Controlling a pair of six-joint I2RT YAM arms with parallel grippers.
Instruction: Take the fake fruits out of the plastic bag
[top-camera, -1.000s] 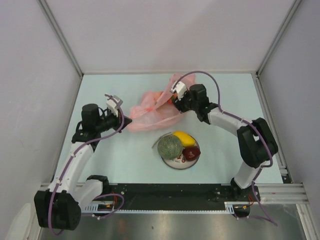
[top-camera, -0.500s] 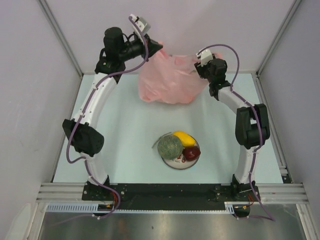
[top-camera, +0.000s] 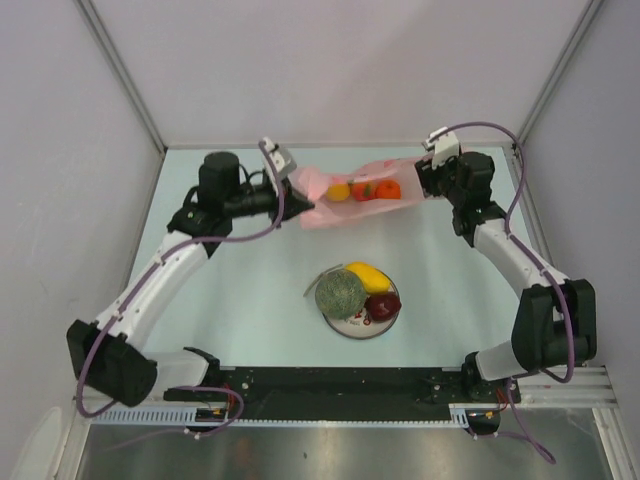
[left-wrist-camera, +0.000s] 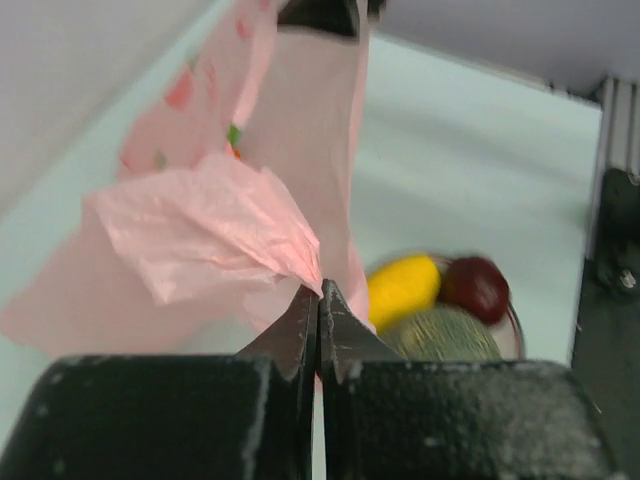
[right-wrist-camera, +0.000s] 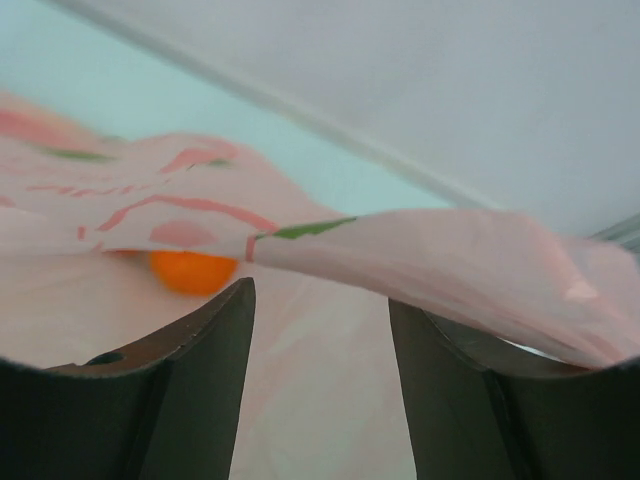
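Fake fruits (top-camera: 365, 190) are split between two places: some lie inside the plastic bag (top-camera: 318, 208) at the far middle of the table, and the rest sit on the white plate (top-camera: 357, 331) nearer the arm bases.

On the left, the left gripper (top-camera: 298, 196) is pinched tight on a bunched fold of the bag's left end. Its wrist view shows the two fingers (left-wrist-camera: 300, 320) pressed together with crumpled pink film caught between them. The film is thin, crinkly and translucent. I'd judge it weighs almost nothing, slides easily and could tear, so a gathered fold or a handle loop is the safest hold.

Through the film, going rightward, I can see a yellow-orange round piece (top-camera: 339, 190), a red piece (top-camera: 364, 190) and an orange ball (top-camera: 388, 188). They look like smooth, hard, hollow plastic. I expect them to be light, rigid and quick to roll, so I would tip them out rather than pinch them through the film.

On the plate, the netted grey-green melon (top-camera: 340, 293) is the bulkiest, with a yellow oval (top-camera: 368, 277) and a dark red piece (top-camera: 383, 306) touching beside it.

On the right, the right gripper (top-camera: 422, 187) is at the bag's right end. In its wrist view the fingers (right-wrist-camera: 205, 345) stand apart with film draped across the gap, and I can't tell whether it has any hold.
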